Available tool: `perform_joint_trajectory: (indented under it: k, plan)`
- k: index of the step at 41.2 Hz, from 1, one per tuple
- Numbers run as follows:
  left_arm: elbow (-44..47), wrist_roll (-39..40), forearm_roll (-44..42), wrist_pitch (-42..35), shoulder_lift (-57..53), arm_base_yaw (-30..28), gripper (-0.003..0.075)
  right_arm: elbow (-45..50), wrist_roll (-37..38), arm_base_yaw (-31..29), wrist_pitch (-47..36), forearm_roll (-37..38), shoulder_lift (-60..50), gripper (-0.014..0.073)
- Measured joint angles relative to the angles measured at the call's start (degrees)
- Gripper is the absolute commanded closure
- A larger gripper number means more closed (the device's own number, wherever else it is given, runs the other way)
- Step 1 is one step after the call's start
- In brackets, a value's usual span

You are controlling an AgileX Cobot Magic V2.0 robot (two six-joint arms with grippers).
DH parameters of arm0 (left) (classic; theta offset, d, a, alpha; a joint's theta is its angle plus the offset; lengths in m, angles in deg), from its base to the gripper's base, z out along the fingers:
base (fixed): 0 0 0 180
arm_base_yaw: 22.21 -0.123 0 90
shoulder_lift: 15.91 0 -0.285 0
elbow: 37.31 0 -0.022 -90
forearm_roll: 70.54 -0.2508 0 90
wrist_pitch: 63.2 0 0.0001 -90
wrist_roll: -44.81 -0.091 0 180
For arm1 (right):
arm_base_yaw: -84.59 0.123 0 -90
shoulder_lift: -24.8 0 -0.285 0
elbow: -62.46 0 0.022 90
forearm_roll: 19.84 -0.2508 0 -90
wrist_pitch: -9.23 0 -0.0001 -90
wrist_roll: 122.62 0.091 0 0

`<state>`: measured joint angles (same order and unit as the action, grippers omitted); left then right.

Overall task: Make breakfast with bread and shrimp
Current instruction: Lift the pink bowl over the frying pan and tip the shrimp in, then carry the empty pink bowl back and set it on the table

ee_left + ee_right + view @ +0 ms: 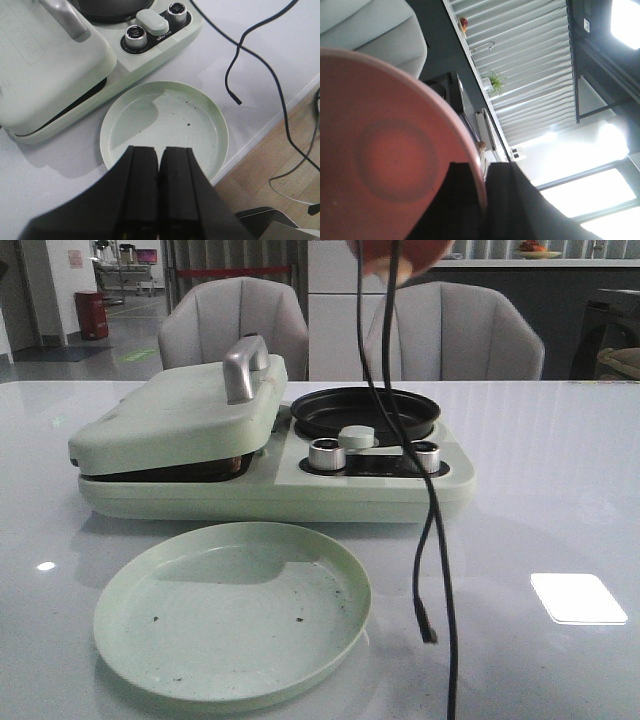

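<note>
No bread and only a bit of shrimp show in any view. My right gripper [485,167] is shut on the rim of a pink bowl [390,150]. It holds the bowl high and tipped, so its underside faces the camera. In the front view only the bowl's lower edge [405,255] and the bit of shrimp show at the top, above the black pan [365,410]. My left gripper [160,149] is shut and empty, above the near rim of the pale green plate [170,120]. The plate [230,610] holds only dark crumbs.
A pale green breakfast maker [180,415] stands behind the plate with its left lid shut, a metal handle [243,370] on top and two knobs [327,454] in front. Black cables [435,540] hang down to the right of the plate. The table edge [280,120] is near the plate.
</note>
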<state>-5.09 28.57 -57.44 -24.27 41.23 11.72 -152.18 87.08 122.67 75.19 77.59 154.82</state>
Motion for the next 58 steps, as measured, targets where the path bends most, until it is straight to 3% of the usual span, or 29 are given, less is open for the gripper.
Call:
perform_joint_trajectory:
  k: [12,27,41,50,58]
  plan:
    - [0.0,0.0,0.0,0.0,0.0,0.0,0.0621,0.23,-1.98,0.15,1.16,-0.73,11.04,0.0569]
    - [0.0,0.0,0.0,0.0,0.0,0.0,0.0621,0.23,-2.05,0.24,1.36,-0.34,5.78,0.0569]
    - [0.0,0.0,0.0,-0.89,0.0,0.0,0.0621,-0.01,4.59,-0.05,2.99,-3.32,-4.67,0.0569]
    - [0.0,0.0,0.0,-0.89,0.0,0.0,0.0621,-0.11,3.41,-0.33,3.12,-5.24,0.77,0.0569]
    - [0.0,0.0,0.0,-0.89,0.0,0.0,0.0621,0.1,1.26,-0.46,1.72,-2.59,5.79,0.0569]
